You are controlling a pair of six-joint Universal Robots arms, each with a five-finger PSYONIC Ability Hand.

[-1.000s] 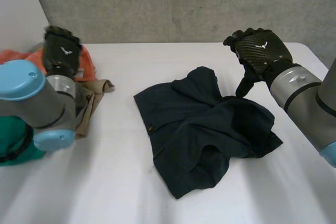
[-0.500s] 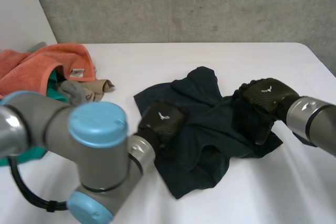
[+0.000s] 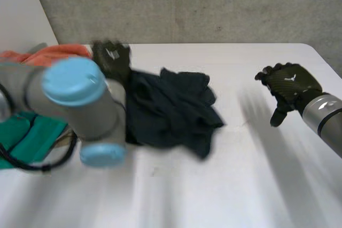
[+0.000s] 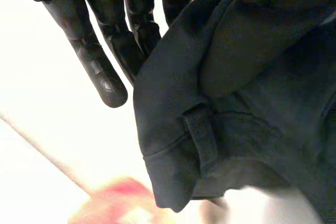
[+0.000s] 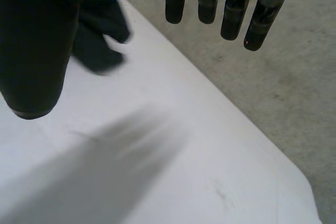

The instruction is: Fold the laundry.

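Dark garment point(image 3: 171, 105) hangs crumpled over white bench point(image 3: 240, 185): left hand point(image 3: 112, 60) at its far edge, apparently pinching it; right hand point(image 3: 288, 86) well apart from it, fingers loosely straight.

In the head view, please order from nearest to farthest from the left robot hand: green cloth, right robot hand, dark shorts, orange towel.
1. dark shorts, touching the left robot hand, on its right.
2. orange towel, just left of it.
3. green cloth, nearer the camera, at left.
4. right robot hand, far off at the right side.
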